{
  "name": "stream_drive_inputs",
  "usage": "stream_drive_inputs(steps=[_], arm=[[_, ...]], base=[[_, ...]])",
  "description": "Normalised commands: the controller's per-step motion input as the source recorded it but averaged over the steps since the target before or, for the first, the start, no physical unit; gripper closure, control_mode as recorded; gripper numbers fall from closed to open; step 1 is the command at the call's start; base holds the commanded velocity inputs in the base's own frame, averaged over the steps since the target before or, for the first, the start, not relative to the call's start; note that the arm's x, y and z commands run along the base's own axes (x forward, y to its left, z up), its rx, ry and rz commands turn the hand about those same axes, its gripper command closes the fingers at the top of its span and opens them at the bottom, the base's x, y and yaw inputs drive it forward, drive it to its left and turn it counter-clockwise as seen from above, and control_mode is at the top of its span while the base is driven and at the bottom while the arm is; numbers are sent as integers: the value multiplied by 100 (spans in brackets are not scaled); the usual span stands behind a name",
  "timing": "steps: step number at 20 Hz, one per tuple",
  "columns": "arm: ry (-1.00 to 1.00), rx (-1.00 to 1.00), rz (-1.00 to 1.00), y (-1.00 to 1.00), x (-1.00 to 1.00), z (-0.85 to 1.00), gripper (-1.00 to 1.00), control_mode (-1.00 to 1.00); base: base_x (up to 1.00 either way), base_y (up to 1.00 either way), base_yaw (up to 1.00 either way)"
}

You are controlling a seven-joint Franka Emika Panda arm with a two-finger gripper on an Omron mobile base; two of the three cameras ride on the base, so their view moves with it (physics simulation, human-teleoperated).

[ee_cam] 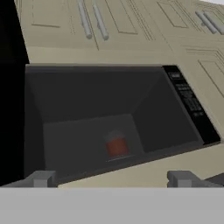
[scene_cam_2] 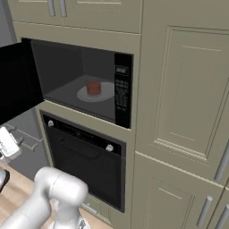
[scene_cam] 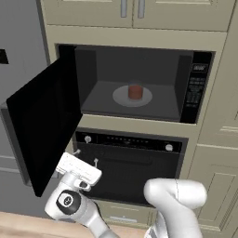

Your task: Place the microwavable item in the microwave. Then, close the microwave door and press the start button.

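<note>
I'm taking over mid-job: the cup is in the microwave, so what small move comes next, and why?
Probably swing the open, empty hand left, behind the microwave door, to push it shut. The microwavable item already sits on the turntable, the door stands wide open, and the hand hangs below the microwave.

Cabinets (scene_cam_2: 188, 89): beige, panelled, with silver bar handles.
Oven (scene_cam: 130, 167): black, built in, 2 knobs seen.
Floor (scene_cam: 28, 225): light wood.
Fridge (scene_cam: 18, 42): grey, at left.

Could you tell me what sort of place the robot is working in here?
It looks like a home kitchen: a built-in microwave sits open above a black oven, both set into a wall of beige cabinets.
</note>
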Motion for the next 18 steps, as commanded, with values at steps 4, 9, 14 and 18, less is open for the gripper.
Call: stream_drive_inputs(steps=[4, 9, 14, 18], arm=[[-1, -4, -10, 100, 0, -20, -100, -100], [-3, -3, -9, 100, 0, -11, -100, -100], [-31, -2, -10, 54, -9, 28, -100, -100], [-45, 0, -9, 1, -30, 42, -100, -100]], base=[[0, 0, 0], [0, 0, 0], [0, 0, 0], [0, 0, 0]])
